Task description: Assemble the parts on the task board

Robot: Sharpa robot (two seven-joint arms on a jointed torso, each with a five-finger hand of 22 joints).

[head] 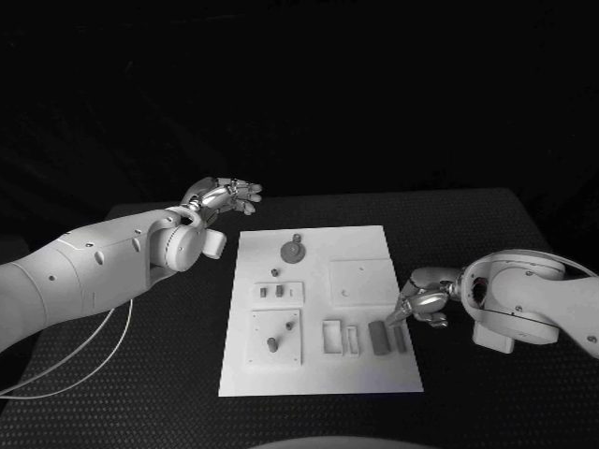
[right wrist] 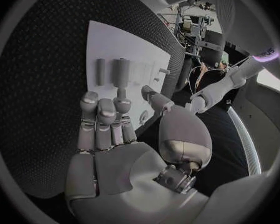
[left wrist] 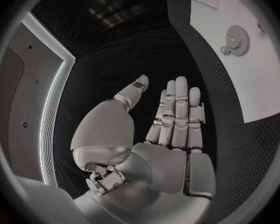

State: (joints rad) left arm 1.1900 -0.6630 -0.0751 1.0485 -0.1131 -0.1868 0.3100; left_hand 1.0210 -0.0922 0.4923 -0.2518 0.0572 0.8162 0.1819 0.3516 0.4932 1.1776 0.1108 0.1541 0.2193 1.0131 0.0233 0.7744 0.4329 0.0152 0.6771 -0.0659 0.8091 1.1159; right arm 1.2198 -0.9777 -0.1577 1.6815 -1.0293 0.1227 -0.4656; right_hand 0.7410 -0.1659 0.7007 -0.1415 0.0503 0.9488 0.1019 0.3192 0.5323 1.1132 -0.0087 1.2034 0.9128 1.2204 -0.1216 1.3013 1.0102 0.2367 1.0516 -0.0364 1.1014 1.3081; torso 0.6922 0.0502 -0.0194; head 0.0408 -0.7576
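Observation:
The white task board [head: 360, 374] lies in the middle of the black table. It carries a grey gear [head: 294, 250], small pegs [head: 272, 344] and two dark grey bars [head: 378, 337] side by side near its right edge. My right hand [head: 421, 301] hovers at that right edge with its fingers curled near the outer bar [head: 398, 337]. The right wrist view has the bent fingers [right wrist: 105, 112] just short of the bars [right wrist: 121, 70], with the thumb apart and nothing held. My left hand [head: 226, 196] is raised beyond the board's far left corner, flat and empty [left wrist: 174, 119].
Two small white frames [head: 342, 337] stand on the board left of the bars, beside a raised white square [head: 360, 279]. In the left wrist view the gear [left wrist: 237, 37] lies on the board [left wrist: 258, 84]. Black textured mat surrounds the board.

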